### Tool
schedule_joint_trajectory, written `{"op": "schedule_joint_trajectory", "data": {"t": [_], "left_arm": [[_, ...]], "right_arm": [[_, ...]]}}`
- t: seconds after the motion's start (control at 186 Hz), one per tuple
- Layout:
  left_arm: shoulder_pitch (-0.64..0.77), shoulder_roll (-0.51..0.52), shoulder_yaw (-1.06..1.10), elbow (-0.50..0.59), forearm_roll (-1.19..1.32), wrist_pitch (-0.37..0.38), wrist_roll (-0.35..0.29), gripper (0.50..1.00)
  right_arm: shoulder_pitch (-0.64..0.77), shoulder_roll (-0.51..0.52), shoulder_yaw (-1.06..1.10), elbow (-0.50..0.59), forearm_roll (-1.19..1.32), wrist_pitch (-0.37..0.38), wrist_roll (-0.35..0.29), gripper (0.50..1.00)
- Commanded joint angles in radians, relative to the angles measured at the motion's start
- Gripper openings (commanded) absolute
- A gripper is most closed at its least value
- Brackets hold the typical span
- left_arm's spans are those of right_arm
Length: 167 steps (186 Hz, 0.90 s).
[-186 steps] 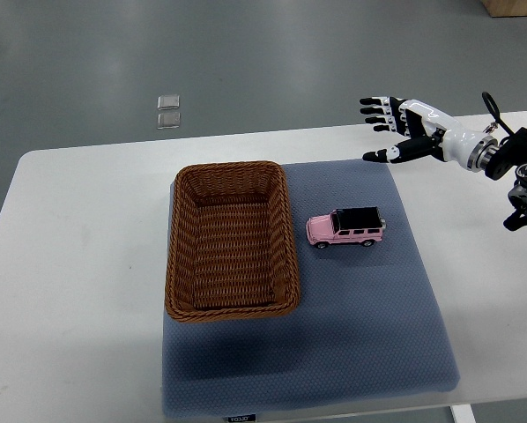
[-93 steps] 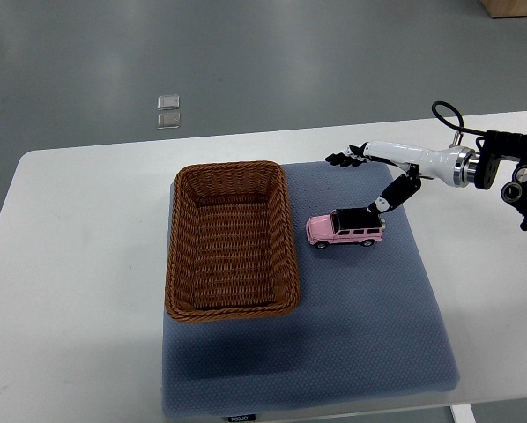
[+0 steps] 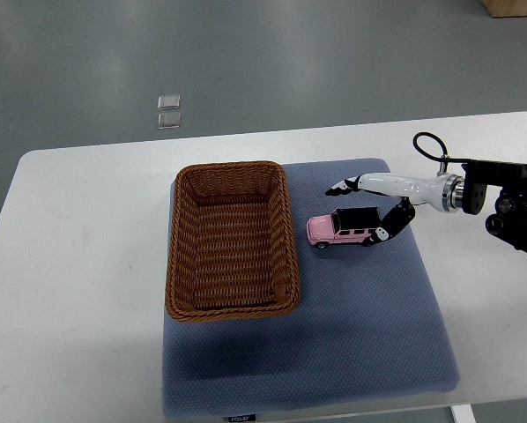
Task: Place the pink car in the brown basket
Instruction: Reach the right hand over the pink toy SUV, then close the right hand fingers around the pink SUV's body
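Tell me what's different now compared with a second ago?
The right hand swung down from above the table's far edge and leftward to the pink car; its fingers now reach past its far side, thumb at the rear. Not yet lifted. The car, the brown basket and the blue mat stayed put.

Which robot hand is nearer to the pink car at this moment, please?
The right robot hand: its fingers reach along the far side of the pink car from the right, thumb at the rear end. The left one is out of view.
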Motion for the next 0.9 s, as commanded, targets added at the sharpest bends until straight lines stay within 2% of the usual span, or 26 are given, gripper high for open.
{"op": "schedule_joint_trajectory", "data": {"t": [0.0, 0.409, 0.565, 0.726, 0.893], "left_arm": [[0.0, 0.0, 0.0, -0.001, 0.0, 0.0, 0.0, 1.0], [0.0, 0.0, 0.0, -0.003, 0.0, 0.0, 0.0, 1.0], [0.0, 0.0, 0.0, -0.003, 0.0, 0.0, 0.0, 1.0], [0.0, 0.0, 0.0, -0.001, 0.0, 0.001, 0.0, 1.0], [0.0, 0.0, 0.0, -0.001, 0.0, 0.0, 0.0, 1.0]], "right_arm": [[0.002, 0.001, -0.017, -0.005, -0.001, -0.034, -0.022, 0.907], [0.002, 0.001, -0.066, -0.008, -0.03, -0.04, -0.031, 0.868], [0.005, 0.001, -0.072, -0.012, -0.031, -0.04, -0.031, 0.821], [0.011, 0.001, -0.071, -0.014, -0.033, -0.043, -0.036, 0.707], [0.009, 0.002, -0.072, -0.017, -0.031, -0.086, -0.05, 0.566]]}}
